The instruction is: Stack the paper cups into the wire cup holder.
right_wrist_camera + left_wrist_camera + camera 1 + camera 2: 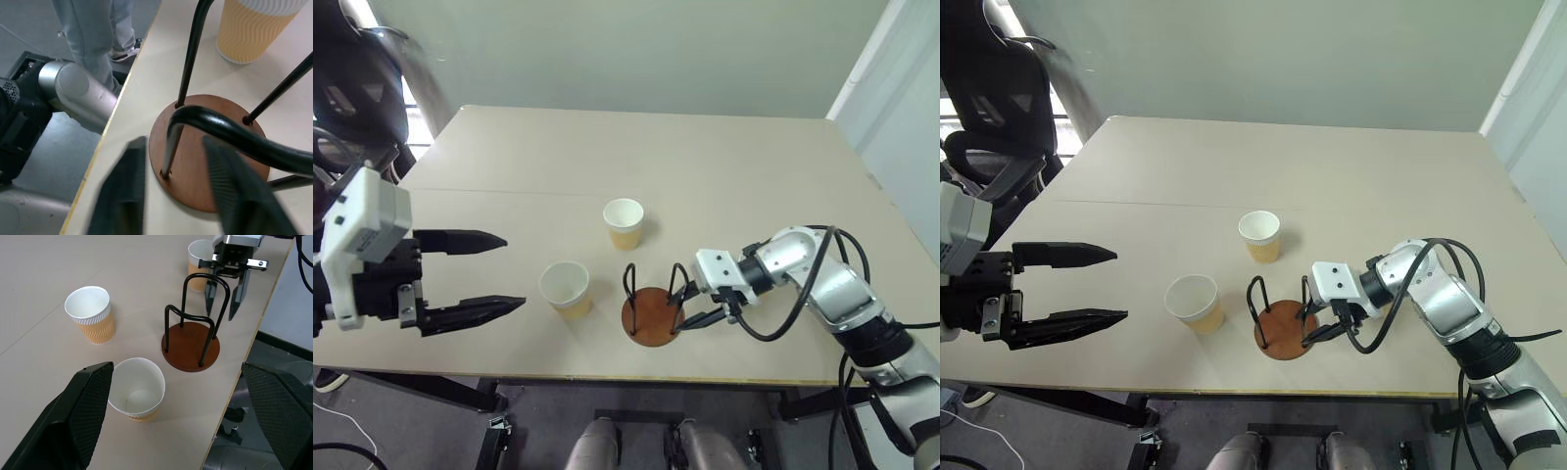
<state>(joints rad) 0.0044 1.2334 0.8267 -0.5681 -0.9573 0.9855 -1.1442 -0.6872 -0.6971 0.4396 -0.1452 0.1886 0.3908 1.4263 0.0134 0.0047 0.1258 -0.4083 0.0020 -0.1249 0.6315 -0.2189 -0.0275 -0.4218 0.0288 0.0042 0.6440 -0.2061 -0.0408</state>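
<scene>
My right gripper (226, 293) sits at the wire cup holder (653, 308), fingers parted with one wire loop between them, not clamped on it and holding nothing. I read that as positioning the holder near the table's (705, 166) front edge, so it's steady for loading. Holder stands upright on its disc base, loops pointing straight up, long axis vertical, nothing in it yet.

My left gripper (475, 274) hangs wide open and empty, well to the left, aimed toward the cups, probably staged for the first pick.

Near cup (566, 288) is just left of the holder; far cup (625, 222) is behind it. Third cup (199, 264) sits behind the right gripper. All three stand mouth up, axes vertical, so they'll nest directly.
</scene>
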